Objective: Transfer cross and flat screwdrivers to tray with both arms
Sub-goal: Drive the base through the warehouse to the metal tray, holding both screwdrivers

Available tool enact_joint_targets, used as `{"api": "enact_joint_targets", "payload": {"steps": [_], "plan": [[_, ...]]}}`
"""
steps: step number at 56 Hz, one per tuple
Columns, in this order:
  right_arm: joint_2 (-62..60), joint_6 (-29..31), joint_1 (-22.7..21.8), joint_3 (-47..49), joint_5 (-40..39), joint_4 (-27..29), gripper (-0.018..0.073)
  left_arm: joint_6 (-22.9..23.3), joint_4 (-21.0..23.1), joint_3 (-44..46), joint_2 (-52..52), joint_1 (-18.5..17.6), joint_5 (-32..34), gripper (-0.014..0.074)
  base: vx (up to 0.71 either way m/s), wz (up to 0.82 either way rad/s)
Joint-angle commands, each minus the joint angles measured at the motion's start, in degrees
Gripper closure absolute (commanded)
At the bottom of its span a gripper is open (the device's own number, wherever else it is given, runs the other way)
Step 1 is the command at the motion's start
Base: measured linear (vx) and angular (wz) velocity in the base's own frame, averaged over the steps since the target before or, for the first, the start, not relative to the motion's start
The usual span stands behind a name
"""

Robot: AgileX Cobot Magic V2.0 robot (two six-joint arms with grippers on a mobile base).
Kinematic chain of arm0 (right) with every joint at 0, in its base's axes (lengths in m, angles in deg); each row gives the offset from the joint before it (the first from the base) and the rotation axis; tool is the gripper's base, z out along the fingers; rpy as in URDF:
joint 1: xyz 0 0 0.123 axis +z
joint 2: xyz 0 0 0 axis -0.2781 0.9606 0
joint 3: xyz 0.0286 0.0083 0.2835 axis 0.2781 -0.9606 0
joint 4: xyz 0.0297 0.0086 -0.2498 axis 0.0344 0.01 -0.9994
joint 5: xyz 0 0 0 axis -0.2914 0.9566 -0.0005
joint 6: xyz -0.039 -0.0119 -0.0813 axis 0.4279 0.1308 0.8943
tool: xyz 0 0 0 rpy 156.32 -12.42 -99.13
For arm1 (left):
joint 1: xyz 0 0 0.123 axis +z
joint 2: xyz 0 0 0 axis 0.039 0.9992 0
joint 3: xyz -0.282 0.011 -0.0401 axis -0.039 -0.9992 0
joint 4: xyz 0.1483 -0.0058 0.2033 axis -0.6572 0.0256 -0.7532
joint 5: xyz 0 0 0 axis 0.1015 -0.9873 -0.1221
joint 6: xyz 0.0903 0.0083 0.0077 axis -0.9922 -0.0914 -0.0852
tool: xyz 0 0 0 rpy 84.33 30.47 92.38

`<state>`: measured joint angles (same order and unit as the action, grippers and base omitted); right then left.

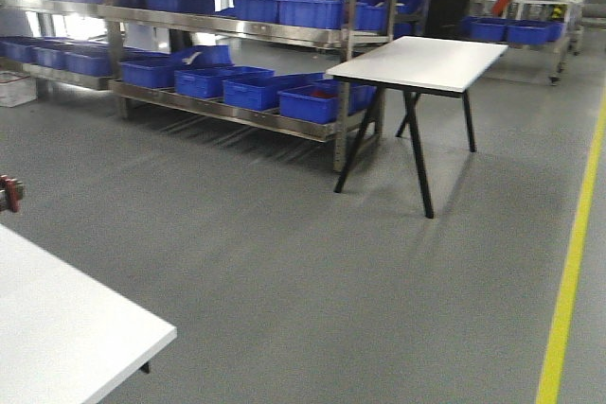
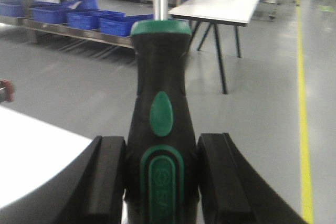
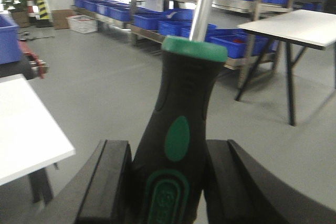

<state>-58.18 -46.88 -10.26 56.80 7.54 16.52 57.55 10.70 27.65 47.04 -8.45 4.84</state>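
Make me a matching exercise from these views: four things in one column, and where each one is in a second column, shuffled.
Things
1. screwdriver, left wrist view
2. blue bins
3. yellow line
4. white table with black legs

Places
A. on the metal shelving
B. standing on the grey floor beside the shelving
C. held between two black fingers
D. painted along the floor at the right

Pairs: 1-C, 2-A, 3-D, 4-B
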Motion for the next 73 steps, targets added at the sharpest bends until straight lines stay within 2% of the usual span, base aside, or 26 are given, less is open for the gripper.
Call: {"api": "enact_joint_targets", "payload": {"steps": [1, 42, 73], "plan": [[0.5, 0.3, -0.2, 1.5, -5.2, 0.5, 0.0567, 0.1, 0.4, 1.4, 0.5, -0.2, 5.4, 0.0596, 0.03, -0.59], [0.5, 0.3, -0.2, 1.5, -5.2, 0.5, 0.0567, 0.1, 0.4, 1.4, 0.5, -0.2, 5.4, 0.0596, 0.17, -0.6], [0.5, 0.3, -0.2, 1.5, -5.2, 0.5, 0.0567, 0.1, 0.4, 1.4, 0.5, -0.2, 5.4, 0.0596, 0.34, -0.13]]}}
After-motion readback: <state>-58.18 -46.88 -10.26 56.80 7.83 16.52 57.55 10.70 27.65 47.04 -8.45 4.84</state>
